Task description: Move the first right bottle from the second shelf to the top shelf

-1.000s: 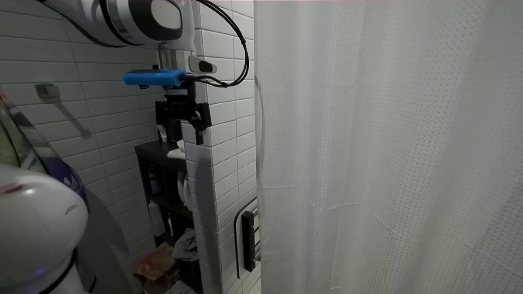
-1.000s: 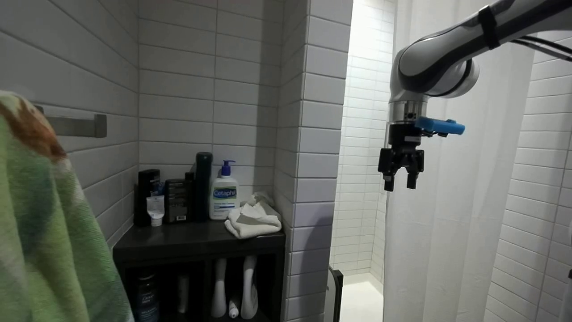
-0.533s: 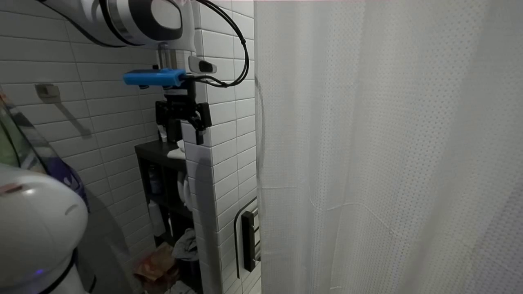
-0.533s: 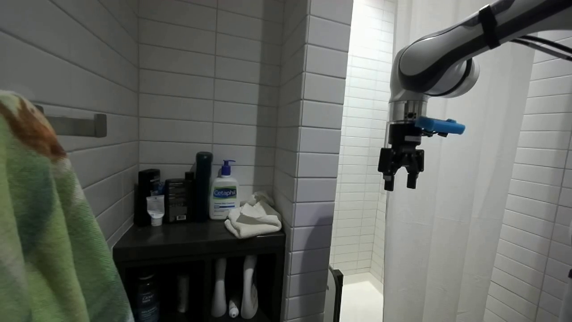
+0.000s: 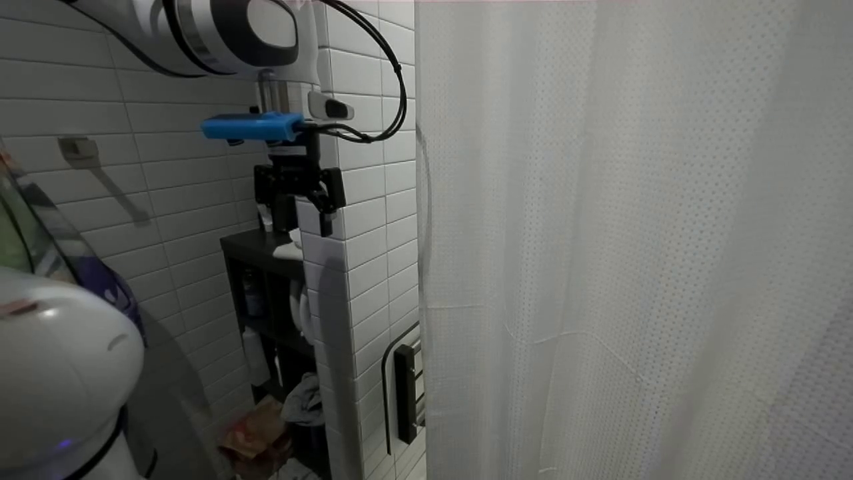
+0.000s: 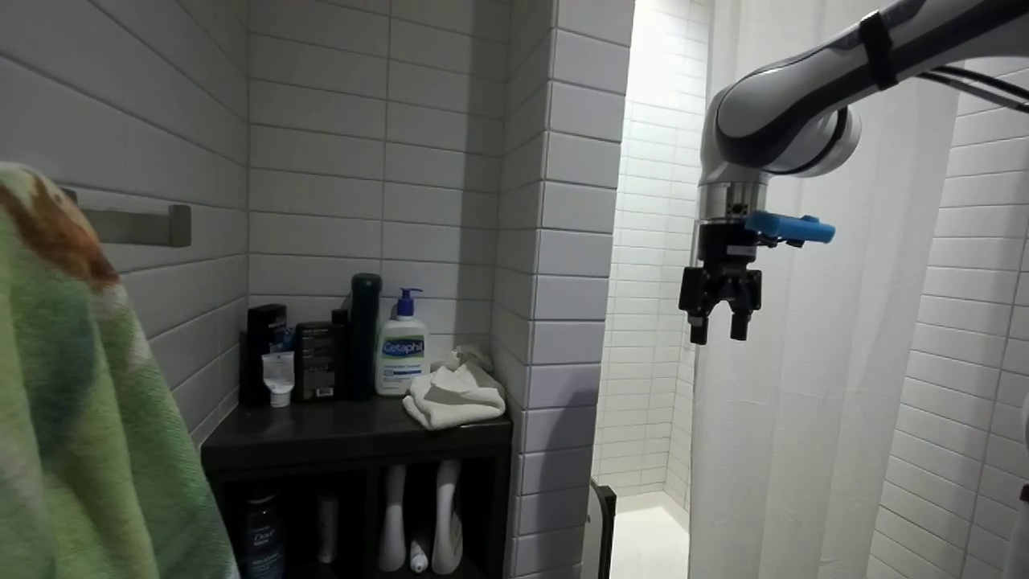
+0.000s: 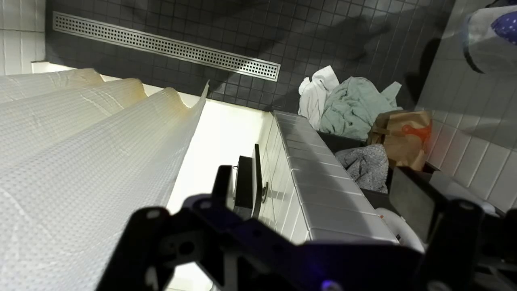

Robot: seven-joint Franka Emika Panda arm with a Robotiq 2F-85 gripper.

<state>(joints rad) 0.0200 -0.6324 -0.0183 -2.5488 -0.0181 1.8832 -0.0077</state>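
Panda arm (image 6: 792,100) slanted in from upper right in an exterior view, bent sharply downward, claw (image 6: 719,334) pointing straight down, jaws wide apart, shower curtain (image 6: 804,450) behind, rightmost white bottle (image 6: 447,523) standing in black shelf unit (image 6: 346,446), one level below top, well apart from claw

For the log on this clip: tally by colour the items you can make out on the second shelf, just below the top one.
Dark: 1 (Dove bottle)
White or pale: 4 (rightmost bottle, white bottle left of it, small tube-like item between them, pale container right of the Dove bottle)
Total: 5 visible in an exterior view; shadow may hide more.
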